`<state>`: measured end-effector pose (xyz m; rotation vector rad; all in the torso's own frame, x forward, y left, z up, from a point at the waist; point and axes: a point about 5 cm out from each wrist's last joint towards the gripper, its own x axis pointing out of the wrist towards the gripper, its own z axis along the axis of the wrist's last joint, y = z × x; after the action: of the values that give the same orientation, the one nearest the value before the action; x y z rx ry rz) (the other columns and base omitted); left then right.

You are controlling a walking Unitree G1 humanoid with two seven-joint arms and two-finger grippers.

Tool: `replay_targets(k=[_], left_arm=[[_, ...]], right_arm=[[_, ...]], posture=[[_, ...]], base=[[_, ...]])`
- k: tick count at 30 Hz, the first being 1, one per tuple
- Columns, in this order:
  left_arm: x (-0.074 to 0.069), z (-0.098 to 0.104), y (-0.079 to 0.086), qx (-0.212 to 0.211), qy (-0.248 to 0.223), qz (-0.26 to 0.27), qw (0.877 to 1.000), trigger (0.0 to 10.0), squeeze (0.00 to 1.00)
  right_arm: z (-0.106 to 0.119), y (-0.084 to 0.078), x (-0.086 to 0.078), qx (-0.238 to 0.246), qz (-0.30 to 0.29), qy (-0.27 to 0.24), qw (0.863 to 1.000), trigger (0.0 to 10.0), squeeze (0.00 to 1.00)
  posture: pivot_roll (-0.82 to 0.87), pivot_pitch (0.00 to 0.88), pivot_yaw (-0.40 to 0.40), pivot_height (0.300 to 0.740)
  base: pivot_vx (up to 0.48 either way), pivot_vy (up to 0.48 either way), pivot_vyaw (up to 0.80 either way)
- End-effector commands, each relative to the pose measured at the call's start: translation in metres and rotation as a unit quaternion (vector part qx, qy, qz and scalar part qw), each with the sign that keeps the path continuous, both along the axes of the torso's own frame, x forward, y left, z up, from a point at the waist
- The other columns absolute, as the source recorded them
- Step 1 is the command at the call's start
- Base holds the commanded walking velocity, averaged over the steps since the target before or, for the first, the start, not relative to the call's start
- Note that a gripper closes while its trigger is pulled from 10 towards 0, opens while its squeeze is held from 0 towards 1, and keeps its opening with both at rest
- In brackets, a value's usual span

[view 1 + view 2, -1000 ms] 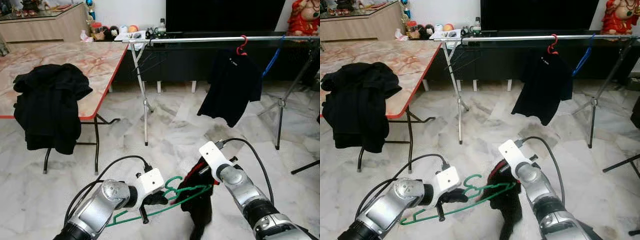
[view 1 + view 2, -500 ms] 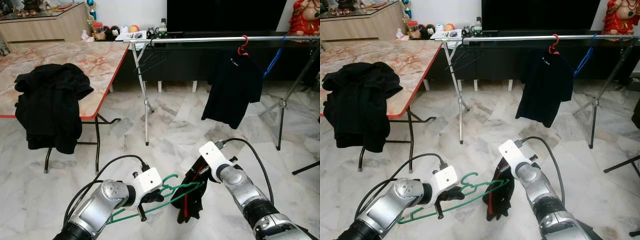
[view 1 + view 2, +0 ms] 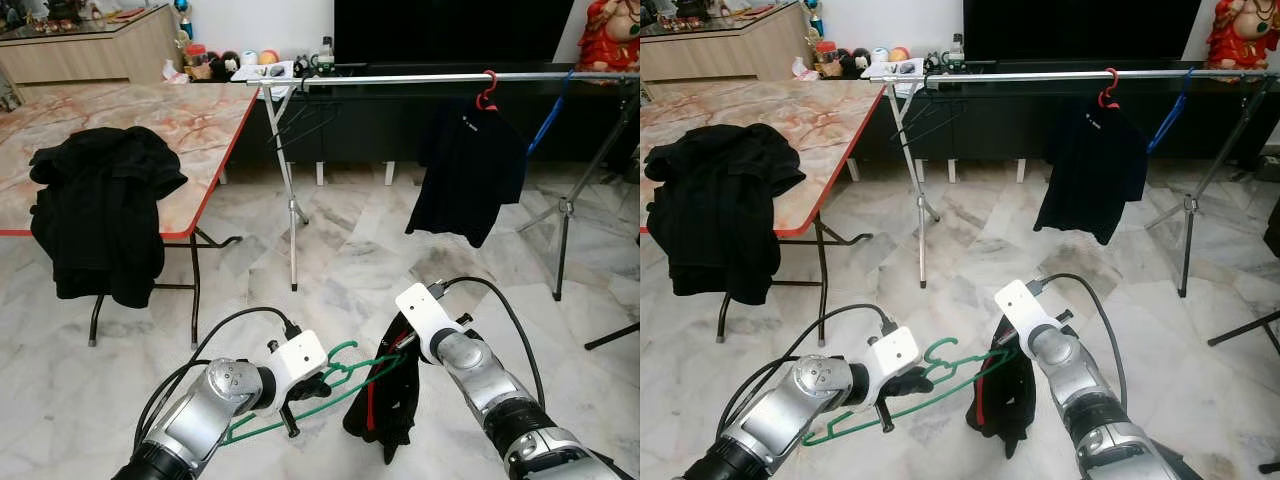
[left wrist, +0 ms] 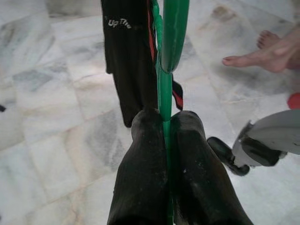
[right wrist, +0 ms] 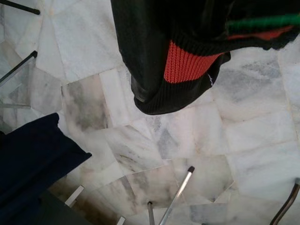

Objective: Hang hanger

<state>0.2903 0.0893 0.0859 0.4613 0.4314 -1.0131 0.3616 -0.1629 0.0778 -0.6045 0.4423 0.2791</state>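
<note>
A green hanger [image 3: 330, 385] is held low over the floor, and my left gripper [image 3: 300, 395] is shut on its bar just below the hook. In the left wrist view both fingertips [image 4: 145, 154] pinch the green bar [image 4: 165, 79]. A black garment with red trim [image 3: 385, 400] hangs from the hanger's far end. My right gripper [image 3: 402, 348] is at that end, its fingers buried in the cloth, which drapes over them in the right wrist view [image 5: 154, 56]. The clothes rail [image 3: 420, 78] runs across the back, well ahead and above.
On the rail hang a black shirt on a red hanger [image 3: 465, 170] and a blue hanger [image 3: 545, 120]. Rack legs [image 3: 291, 220] stand on the marble floor. A table [image 3: 190, 120] at left bears black clothes [image 3: 100, 215]. A person's bare foot [image 4: 267, 49] is nearby.
The black garment hangs about as long as before from the hanger's end, showing red trim. Both grippers shifted only slightly.
</note>
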Motion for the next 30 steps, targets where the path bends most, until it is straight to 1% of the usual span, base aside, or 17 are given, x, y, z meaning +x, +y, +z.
replay_targets(k=[1, 3, 7, 18, 30], left_arm=[[-0.0034, 0.0000, 0.0010, 0.001, 0.008, -0.012, 1.000, 10.0, 0.00], [-0.0057, -0.0004, 0.0002, 0.000, 0.015, -0.021, 1.000, 10.0, 0.00], [-0.0058, -0.0005, -0.0001, 0.000, 0.014, -0.019, 1.000, 10.0, 0.00], [0.0034, 0.0005, 0.0030, 0.007, -0.010, 0.020, 1.000, 10.0, 0.00], [0.0039, 0.0003, 0.0038, 0.007, -0.010, 0.026, 1.000, 10.0, 0.00]], right_arm=[[0.0051, 0.0051, 0.0030, 0.013, 0.006, -0.011, 1.000, 10.0, 0.00], [0.0050, 0.0052, 0.0030, 0.013, 0.006, -0.010, 1.000, 10.0, 0.00], [0.0048, 0.0051, 0.0029, 0.013, 0.006, -0.010, 1.000, 10.0, 0.00], [0.0045, 0.0050, 0.0026, 0.014, 0.006, -0.009, 1.000, 10.0, 0.00], [0.0040, 0.0061, 0.0023, 0.014, 0.008, -0.007, 1.000, 10.0, 0.00]], posture=[[0.12, 0.055, 0.052, 0.740], [0.12, 0.055, 0.052, 0.740], [0.12, 0.055, 0.052, 0.740], [0.12, 0.059, 0.051, 0.740], [0.12, 0.061, 0.049, 0.740]], base=[[0.000, 0.000, 0.00], [0.000, 0.000, 0.00], [0.000, 0.000, 0.00], [0.000, 0.000, 0.00], [0.000, 0.000, 0.00]])
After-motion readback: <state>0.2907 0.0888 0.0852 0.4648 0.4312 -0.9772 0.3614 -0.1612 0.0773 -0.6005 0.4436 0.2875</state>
